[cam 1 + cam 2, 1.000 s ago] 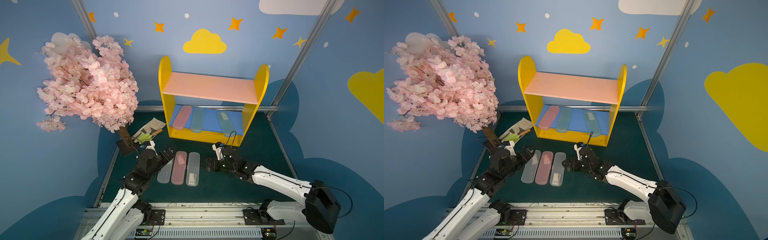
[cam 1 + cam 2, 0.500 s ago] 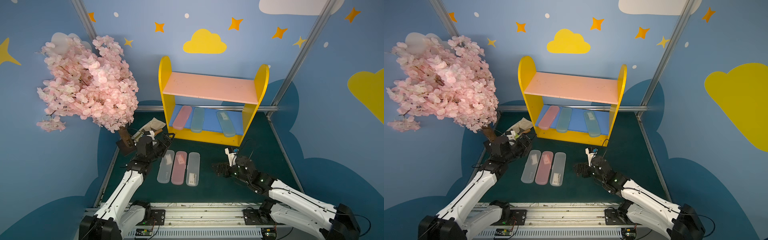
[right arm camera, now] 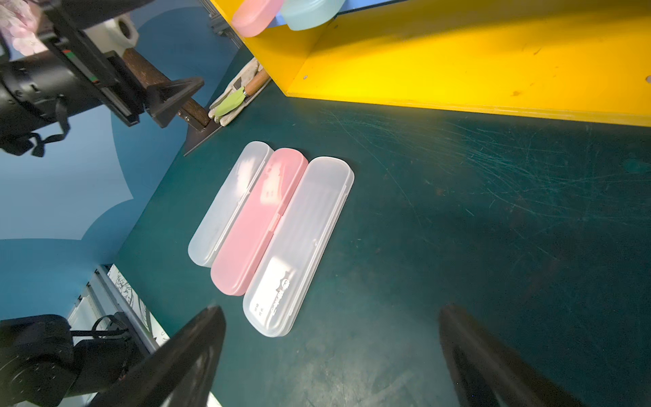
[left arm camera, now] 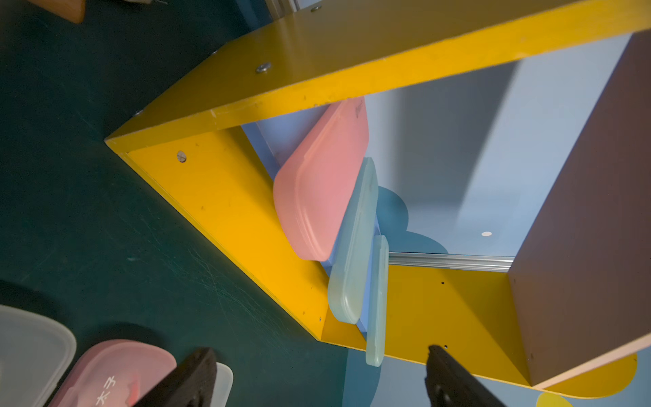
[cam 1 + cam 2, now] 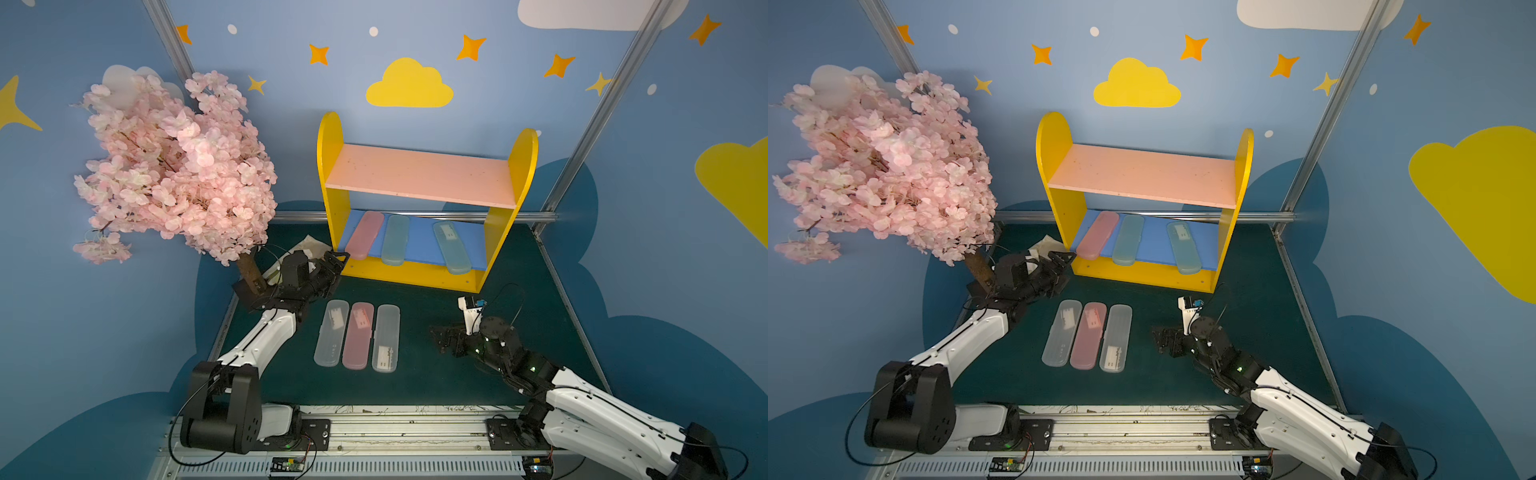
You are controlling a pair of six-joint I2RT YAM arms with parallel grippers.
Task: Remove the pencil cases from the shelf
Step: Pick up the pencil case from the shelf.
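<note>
While my left gripper (image 5: 337, 261) hangs wide, empty, beside the shelf (image 5: 411, 275) | pink case (image 5: 365, 235) just ahead on blue board (image 5: 419, 241), long axis front-to-back (near end overhanging) | right gripper (image 5: 441, 338) wide, farther.

Left arm (image 5: 266, 338) and right arm (image 5: 598, 415): white link shells, black joint housings. Thin black cables (image 5: 168, 436) loop from the joints. Black base plates (image 5: 316, 428) with screw heads sit on a silver rail (image 5: 395, 436). Left claw (image 5: 338, 270) and right claw (image 5: 435, 341): black. A white bracket (image 5: 468, 316) with a blue part sits on the right wrist, and small green lights show on the right arm's joints.
</note>
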